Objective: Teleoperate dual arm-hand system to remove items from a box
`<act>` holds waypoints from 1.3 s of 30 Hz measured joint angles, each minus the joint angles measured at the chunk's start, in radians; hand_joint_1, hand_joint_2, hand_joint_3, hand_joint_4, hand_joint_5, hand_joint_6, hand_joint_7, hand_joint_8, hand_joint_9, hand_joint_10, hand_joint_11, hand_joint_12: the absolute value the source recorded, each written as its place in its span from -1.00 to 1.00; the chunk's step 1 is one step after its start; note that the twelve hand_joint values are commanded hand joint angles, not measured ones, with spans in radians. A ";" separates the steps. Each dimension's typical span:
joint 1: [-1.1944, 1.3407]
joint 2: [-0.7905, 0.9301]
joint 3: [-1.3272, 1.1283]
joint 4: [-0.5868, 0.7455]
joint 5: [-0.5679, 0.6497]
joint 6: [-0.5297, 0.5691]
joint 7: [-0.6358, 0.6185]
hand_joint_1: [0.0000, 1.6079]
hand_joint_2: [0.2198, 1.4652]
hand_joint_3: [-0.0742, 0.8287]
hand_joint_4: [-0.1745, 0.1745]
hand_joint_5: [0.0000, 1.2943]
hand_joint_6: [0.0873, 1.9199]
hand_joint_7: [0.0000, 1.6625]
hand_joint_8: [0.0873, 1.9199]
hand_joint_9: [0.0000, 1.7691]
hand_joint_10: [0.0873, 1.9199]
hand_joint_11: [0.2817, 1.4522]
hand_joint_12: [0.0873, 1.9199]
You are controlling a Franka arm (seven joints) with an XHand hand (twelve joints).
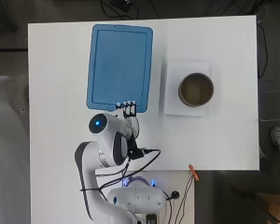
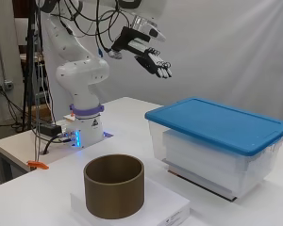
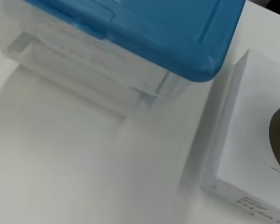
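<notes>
Brown open cylinder (image 1: 196, 89) stands upright on flat white box (image 1: 173, 93) — right part of white table (image 1: 56, 70). Small orange clip (image 1: 193, 172) at table's near edge, dark cables (image 1: 184, 200) trailing just beside it.

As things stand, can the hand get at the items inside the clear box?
Probably not yet. The blue lid sits closed on the clear box, covering its contents. The hand hovers open above the lid's near edge, touching nothing.
</notes>
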 joint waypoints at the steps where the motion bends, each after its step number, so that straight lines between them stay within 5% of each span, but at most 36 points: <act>1: 0.000 0.010 0.013 -0.004 -0.019 -0.008 -0.005 -0.72 0.15 -0.83 0.32 -0.52 -1.00 -0.53 -1.00 -0.54 -1.00 -0.76 -1.00; 12: 0.103 -0.171 0.070 -0.247 -0.370 0.197 -0.034 -0.66 0.10 -0.85 0.81 -0.39 -1.00 -0.49 -1.00 -0.52 -1.00 -0.85 -1.00; 23: 0.088 -0.111 0.041 -0.263 -0.400 0.319 0.191 -0.86 0.12 -0.84 0.48 -0.43 -1.00 -0.41 -1.00 -0.49 -1.00 -0.86 -1.00; 32: 0.064 0.041 0.016 -0.281 -0.495 0.391 0.284 -0.68 0.00 -0.88 0.46 -0.36 -1.00 -0.40 -1.00 -0.50 -1.00 -0.85 -1.00; 39: 0.062 0.140 0.025 -0.219 -0.426 0.407 0.314 -0.63 0.02 -0.84 0.38 -0.40 -1.00 -0.34 -1.00 -0.42 -1.00 -0.83 -1.00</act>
